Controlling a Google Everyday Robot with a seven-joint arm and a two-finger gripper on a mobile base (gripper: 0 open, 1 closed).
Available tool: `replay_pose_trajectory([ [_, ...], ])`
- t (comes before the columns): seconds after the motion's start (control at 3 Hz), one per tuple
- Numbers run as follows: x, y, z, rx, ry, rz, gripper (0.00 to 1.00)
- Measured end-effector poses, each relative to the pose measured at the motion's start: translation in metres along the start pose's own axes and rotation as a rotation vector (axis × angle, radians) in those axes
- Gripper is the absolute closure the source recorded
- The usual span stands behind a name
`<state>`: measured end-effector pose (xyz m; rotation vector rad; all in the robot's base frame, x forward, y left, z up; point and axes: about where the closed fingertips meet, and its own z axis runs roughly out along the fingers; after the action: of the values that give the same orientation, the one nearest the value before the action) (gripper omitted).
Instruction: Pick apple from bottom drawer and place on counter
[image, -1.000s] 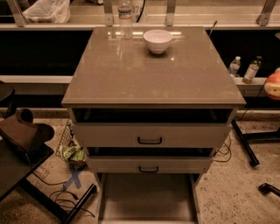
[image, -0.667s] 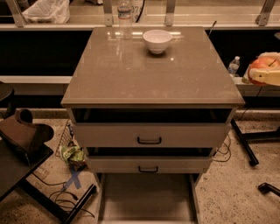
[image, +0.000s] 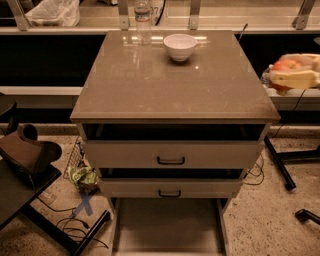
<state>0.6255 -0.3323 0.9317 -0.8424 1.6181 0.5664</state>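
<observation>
My gripper (image: 280, 74) comes in from the right edge, higher than the counter and just past its right side. Its pale fingers (image: 295, 79) are shut on the red-orange apple (image: 286, 64), which shows partly between them. The counter (image: 175, 85) is the glossy grey-beige top of the cabinet. The bottom drawer (image: 170, 225) is pulled out at the bottom of the view, and its flat floor shows nothing on it.
A white bowl (image: 180, 46) and a water bottle (image: 143, 20) stand at the back of the counter. The two upper drawers (image: 171, 156) with black handles stick out slightly. A dark chair (image: 25, 160) is at the left, cables and a stand leg (image: 280, 165) on the floor.
The gripper with the apple has risen and moved left from the right edge, coming further into view beside the counter's right side.
</observation>
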Motion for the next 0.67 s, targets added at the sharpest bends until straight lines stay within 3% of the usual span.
replay_pose_trajectory([
  [0.67,-0.011,0.014,0.126,-0.098,0.08,0.072,1.0],
])
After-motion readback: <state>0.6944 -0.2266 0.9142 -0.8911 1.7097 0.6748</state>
